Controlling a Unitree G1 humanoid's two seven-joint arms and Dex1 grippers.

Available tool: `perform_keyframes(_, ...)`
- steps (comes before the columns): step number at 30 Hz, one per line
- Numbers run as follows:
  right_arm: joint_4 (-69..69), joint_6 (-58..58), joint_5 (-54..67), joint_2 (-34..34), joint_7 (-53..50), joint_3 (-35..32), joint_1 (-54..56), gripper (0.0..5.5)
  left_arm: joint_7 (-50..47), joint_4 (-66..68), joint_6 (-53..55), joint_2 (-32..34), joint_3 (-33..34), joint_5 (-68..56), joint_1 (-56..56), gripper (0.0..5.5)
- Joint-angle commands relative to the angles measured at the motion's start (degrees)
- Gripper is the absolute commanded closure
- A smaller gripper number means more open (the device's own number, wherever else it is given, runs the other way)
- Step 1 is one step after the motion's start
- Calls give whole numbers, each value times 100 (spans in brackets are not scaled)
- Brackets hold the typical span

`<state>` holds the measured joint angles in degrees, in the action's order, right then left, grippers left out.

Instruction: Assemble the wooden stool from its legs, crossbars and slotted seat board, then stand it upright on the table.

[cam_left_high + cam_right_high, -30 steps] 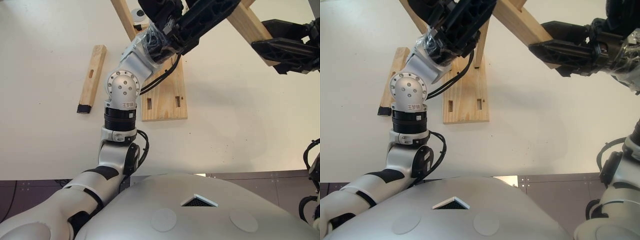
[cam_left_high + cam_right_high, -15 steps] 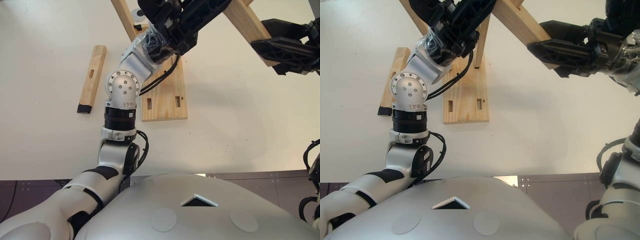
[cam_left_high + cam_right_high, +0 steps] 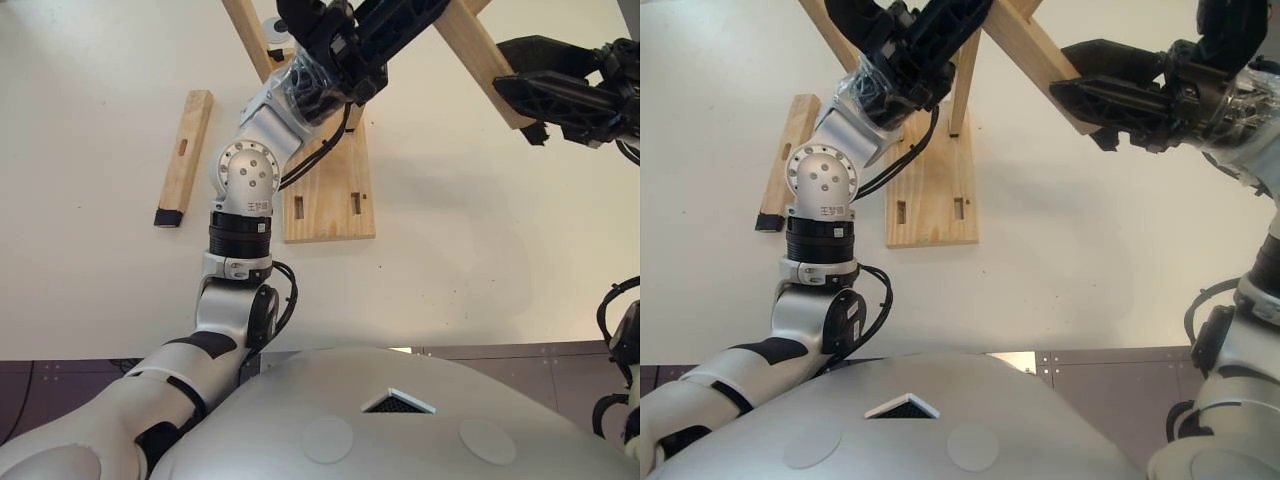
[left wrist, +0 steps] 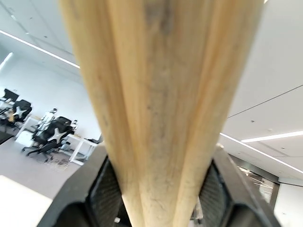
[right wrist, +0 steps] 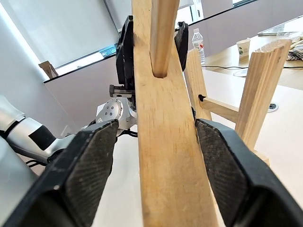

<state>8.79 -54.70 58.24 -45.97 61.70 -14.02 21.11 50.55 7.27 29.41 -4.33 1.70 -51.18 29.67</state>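
Both arms are up, and the half-built frame hangs in the air above the far end of the slotted seat board (image 3: 325, 200), off toward its right side. The right gripper (image 5: 156, 125) is clamped on a leg (image 3: 478, 45), one ribbed pad (image 5: 90, 175) pressed on each broad face. The crossbar (image 5: 163, 28) sits in that leg's slot. The left gripper (image 4: 161, 179) is closed around the leg's other stretch, just past the joint.

Two more legs (image 5: 258, 85) joined by a thin rail (image 5: 218, 106) stand beyond the seat board's far end. The board itself lies flat on the table (image 3: 480, 260), slots facing up. A loose leg (image 3: 185, 150) with a dark foot cap lies on the table near the board's left edge, apart from it.

How will this stuff handle? It looks like stiff, fairly light softwood, so nothing should flex or crush. The risk, I'd say, is the joint. A tenon cocked in its slot will likely bind, and a long leg gives plenty of leverage to twist it. The flat faces close to the slot look like the best grip, as the right gripper has now. Smooth timber could slide in the pads under a hard push.
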Motion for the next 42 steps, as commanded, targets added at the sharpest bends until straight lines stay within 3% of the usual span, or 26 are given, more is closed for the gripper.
perform_keyframes(1, -96, 271, -255, -144, 73, -113, -6, 200, 81, 140, -91, 226, 97, 201, -47, 346)
perform_keyframes(6, -610, 445, -337, -185, 133, -467, 165, 199, 366, -132, -5, 809, 164, 346, -289, 346)
perform_keyframes(18, -768, 856, -822, 31, -68, -478, -133, 199, 1774, -1221, 339, 3611, 496, 682, -1462, 346)
perform_keyframes(42, -429, 984, -817, 150, -174, -485, -629, 199, 2365, -881, -585, 4407, 308, 1376, -1985, 347)
